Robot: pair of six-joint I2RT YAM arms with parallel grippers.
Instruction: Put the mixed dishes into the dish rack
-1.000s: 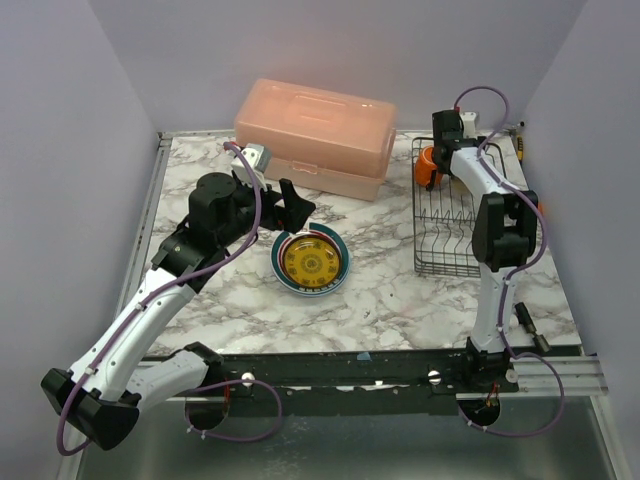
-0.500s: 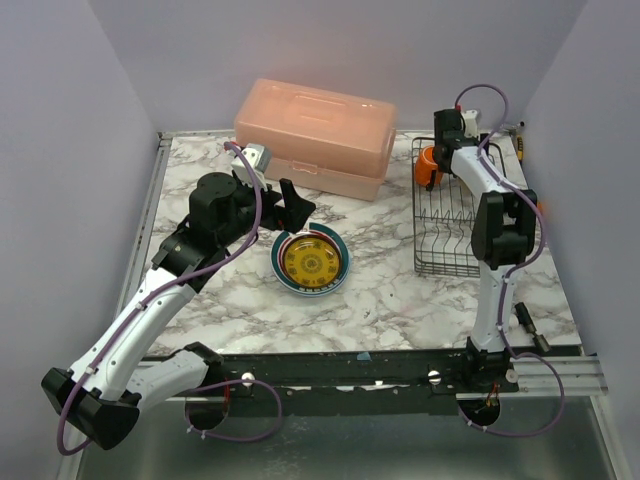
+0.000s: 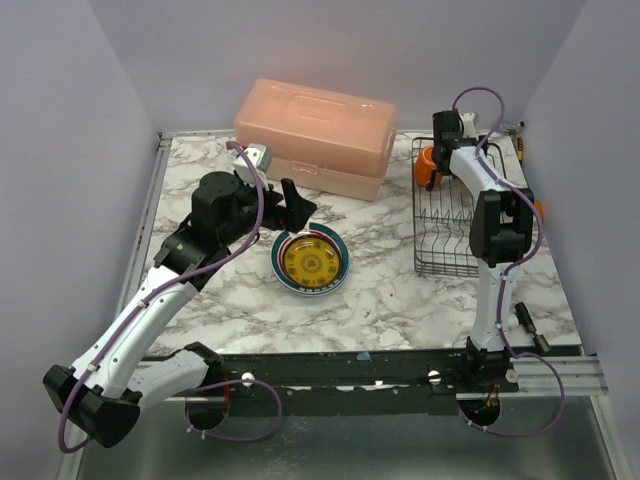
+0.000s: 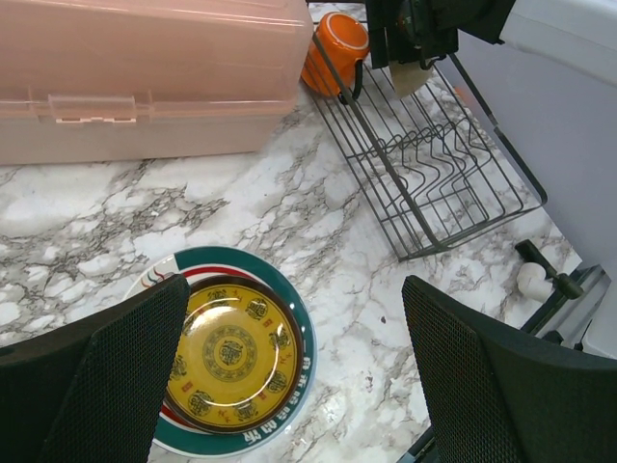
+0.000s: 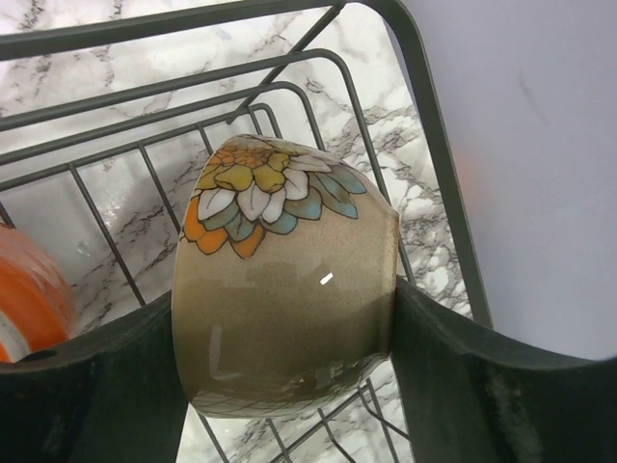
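Note:
A yellow patterned plate (image 3: 311, 262) lies stacked on a green-rimmed plate (image 4: 294, 318) in the middle of the table. My left gripper (image 3: 293, 205) hovers well above and behind them, open, with nothing between its fingers (image 4: 106, 376). The black wire dish rack (image 3: 447, 225) stands at the right. An orange mug (image 3: 427, 165) sits in its far left corner. My right gripper (image 3: 447, 135) is over the rack's far end, opening around a cream bowl (image 5: 289, 309) painted with a flower. The bowl is turned on its side above the rack wires (image 5: 145, 174).
A big pink lidded box (image 3: 315, 135) stands at the back, left of the rack and close behind my left gripper. The side wall (image 5: 540, 145) rises just beyond the rack's far edge. Bare marble (image 3: 380, 300) lies in front of the plates and rack.

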